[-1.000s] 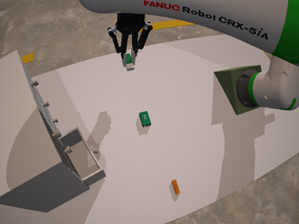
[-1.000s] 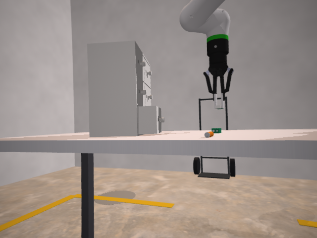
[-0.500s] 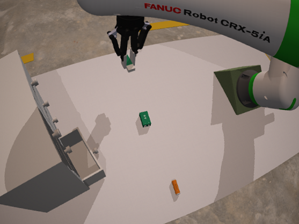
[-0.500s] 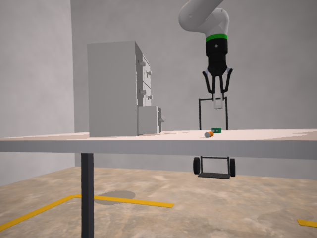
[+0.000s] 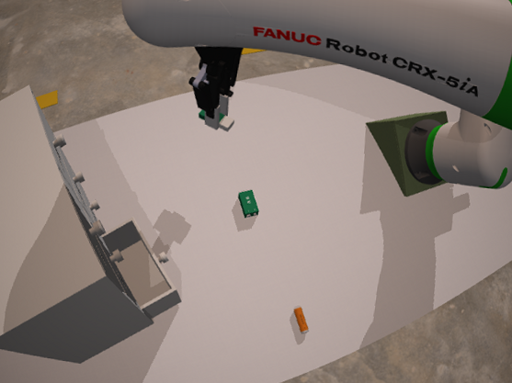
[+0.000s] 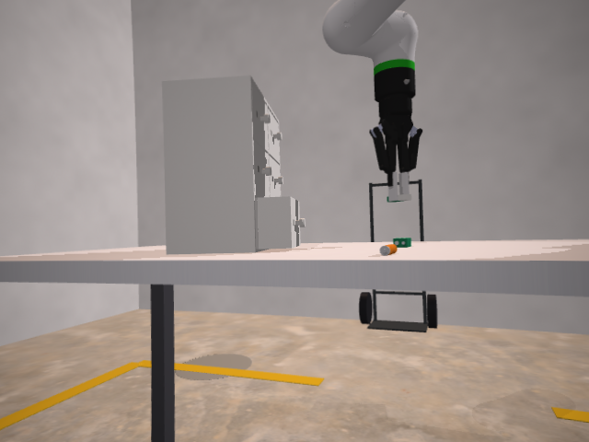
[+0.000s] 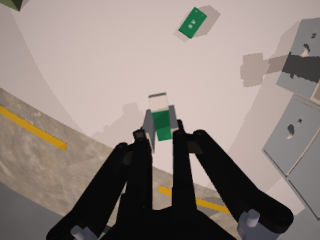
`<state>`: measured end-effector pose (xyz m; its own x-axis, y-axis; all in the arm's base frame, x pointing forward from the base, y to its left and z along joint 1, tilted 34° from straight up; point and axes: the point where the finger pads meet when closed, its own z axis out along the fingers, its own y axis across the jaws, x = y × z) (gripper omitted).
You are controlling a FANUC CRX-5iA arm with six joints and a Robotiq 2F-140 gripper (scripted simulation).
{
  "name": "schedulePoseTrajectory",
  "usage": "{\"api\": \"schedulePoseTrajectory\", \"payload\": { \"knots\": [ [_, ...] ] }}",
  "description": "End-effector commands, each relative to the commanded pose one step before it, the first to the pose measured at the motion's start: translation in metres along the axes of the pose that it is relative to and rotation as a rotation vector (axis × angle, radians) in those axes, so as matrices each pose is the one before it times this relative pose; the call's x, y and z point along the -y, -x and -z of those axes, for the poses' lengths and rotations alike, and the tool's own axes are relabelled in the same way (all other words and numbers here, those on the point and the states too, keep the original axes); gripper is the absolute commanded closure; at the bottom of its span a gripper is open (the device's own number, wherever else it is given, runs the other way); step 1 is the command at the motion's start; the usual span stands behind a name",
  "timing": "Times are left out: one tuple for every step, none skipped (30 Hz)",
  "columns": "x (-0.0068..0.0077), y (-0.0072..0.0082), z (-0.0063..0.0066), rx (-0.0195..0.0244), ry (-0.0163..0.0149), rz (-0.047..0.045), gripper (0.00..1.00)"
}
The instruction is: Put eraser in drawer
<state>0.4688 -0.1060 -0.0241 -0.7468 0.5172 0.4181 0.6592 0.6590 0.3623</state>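
My gripper (image 5: 216, 119) is shut on the eraser (image 5: 220, 121), a small white block with a green sleeve, and holds it high above the far side of the table. The eraser also shows between the fingertips in the wrist view (image 7: 160, 124) and in the side view (image 6: 398, 193). The small chest (image 5: 27, 230) (image 6: 213, 166) stands at the table's left end. One bottom drawer (image 5: 142, 266) (image 6: 278, 223) is pulled out and looks empty. The other drawers sit flush. I cannot read the drawer letters.
A small green block (image 5: 248, 203) lies mid-table, between the gripper and the near edge. An orange cylinder (image 5: 301, 320) lies near the front edge. The olive robot base (image 5: 409, 149) is at the right. A hand cart (image 6: 398, 308) stands beyond the table.
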Motion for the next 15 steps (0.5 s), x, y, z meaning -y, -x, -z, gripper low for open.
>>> {"api": "schedulePoseTrajectory", "payload": {
  "knots": [
    [-0.01676,-0.00726,0.00103,0.00268,0.00751,0.27907,0.89],
    [-0.00381,-0.00060,0.00011,0.00011,-0.00127,0.04638,0.89],
    [-0.00392,-0.00046,0.00011,0.00002,-0.00126,0.04651,0.89],
    [-0.00403,-0.00032,0.00011,-0.00005,-0.00126,0.04662,0.89],
    [-0.00412,-0.00016,0.00011,-0.00009,-0.00125,0.04672,0.89],
    [-0.00419,-0.00001,0.00011,-0.00013,-0.00125,0.04681,0.89],
    [-0.00425,0.00016,0.00010,-0.00016,-0.00124,0.04689,0.89],
    [0.00000,0.00000,0.00000,0.00000,0.00000,0.00000,0.89],
    [0.00000,0.00000,0.00000,0.00000,0.00000,0.00000,0.89],
    [-0.00429,0.00033,0.00010,-0.00008,-0.00201,0.13729,0.89],
    [-0.00425,0.00088,0.00010,-0.00038,-0.00120,0.03981,0.89],
    [-0.00426,0.00102,0.00010,-0.00037,-0.00122,0.04143,0.89],
    [-0.00424,0.00117,0.00010,-0.00035,-0.00133,0.04420,0.89],
    [-0.00421,0.00132,0.00010,-0.00038,-0.00139,0.04577,0.89],
    [-0.00416,0.00148,0.00009,-0.00042,-0.00141,0.04652,0.89]
  ]
}}
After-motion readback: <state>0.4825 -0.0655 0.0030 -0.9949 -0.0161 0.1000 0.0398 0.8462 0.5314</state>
